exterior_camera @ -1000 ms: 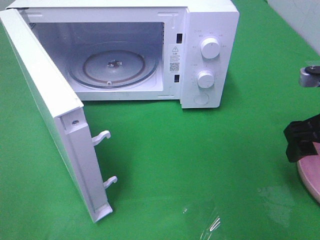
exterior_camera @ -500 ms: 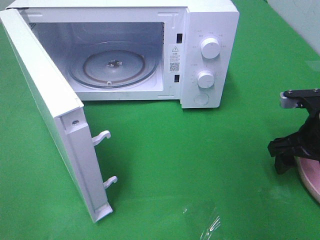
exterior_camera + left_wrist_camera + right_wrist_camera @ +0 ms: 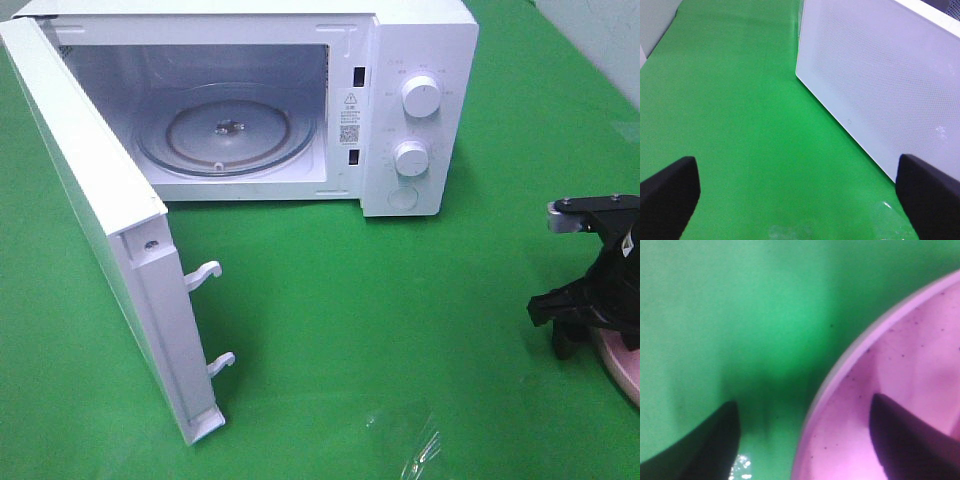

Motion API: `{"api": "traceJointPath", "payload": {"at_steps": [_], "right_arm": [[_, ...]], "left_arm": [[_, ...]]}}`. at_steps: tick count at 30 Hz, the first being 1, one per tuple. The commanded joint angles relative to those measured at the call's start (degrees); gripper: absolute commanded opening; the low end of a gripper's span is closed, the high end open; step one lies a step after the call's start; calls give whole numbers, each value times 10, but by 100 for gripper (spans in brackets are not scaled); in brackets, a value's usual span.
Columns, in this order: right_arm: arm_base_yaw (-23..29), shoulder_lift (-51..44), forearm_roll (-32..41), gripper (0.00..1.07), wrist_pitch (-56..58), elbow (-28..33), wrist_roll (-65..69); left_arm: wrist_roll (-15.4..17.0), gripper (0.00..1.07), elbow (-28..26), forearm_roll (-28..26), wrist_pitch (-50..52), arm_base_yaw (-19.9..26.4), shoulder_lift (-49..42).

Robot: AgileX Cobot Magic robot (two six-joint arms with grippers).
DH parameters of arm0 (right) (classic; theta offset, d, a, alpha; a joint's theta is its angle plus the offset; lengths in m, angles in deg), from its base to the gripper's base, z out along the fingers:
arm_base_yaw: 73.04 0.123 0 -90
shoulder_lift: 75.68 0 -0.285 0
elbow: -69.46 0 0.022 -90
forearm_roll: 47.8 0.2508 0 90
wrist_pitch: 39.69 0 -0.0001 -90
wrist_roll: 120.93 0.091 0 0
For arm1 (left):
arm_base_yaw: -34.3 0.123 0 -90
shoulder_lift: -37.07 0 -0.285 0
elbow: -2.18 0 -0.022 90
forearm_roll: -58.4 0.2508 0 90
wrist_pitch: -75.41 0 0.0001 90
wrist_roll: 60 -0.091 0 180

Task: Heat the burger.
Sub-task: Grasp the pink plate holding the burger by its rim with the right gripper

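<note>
Since the right gripper [image 3: 804,402] straddles the rim of the pink plate [image 3: 910,350] with its jaws apart and nothing pinched, an off-centre close could tip or skid the plate. Burger not in view, so I cannot place it. Left gripper [image 3: 800,200] has its jaws wide and empty. Plate at lower right frame edge. Microwave [image 3: 440,60] at upper centre, its door [image 3: 90,200] swung open at left. Bare green cloth [image 3: 400,300] lies between plate and microwave.

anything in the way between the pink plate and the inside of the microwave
Nothing visible: the door is swung wide open, the glass turntable is bare, and only green cloth lies between the plate and the microwave.
</note>
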State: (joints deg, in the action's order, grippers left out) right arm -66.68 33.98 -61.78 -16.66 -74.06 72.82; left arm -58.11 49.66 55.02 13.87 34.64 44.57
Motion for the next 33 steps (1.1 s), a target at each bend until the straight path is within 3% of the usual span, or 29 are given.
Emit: {"api": "traceJointPath", "payload": {"at_steps": [1,2,3,4,5,6,7,8,33], "right_arm": [[-2,11,-37,49,5,2,31],[-2,11,-45,34,7,2,37],[-2,11,-45,34,7,2,37],[-2,11,-59,21,13,2,44],[-2,11,-59,21,13,2,44],[-2,11,-65,9,15,2,45],[-2,11,-65,9,15,2,45],[-2,11,-66,0,18,2,44],[18,-65,-92,0,101,3,65]], "left_arm": [[0,99,2,1,4,0,-9],[0,99,2,1,4,0,-9],[0,99,2,1,4,0,-9],[0,99,2,1,4,0,-9],[0,99,2,1,4,0,-9],[0,99,2,1,4,0,-9],[0,99,2,1,4,0,-9],[0,99,2,1,4,0,-9],[0,99,2,1,4,0,-9]]}}
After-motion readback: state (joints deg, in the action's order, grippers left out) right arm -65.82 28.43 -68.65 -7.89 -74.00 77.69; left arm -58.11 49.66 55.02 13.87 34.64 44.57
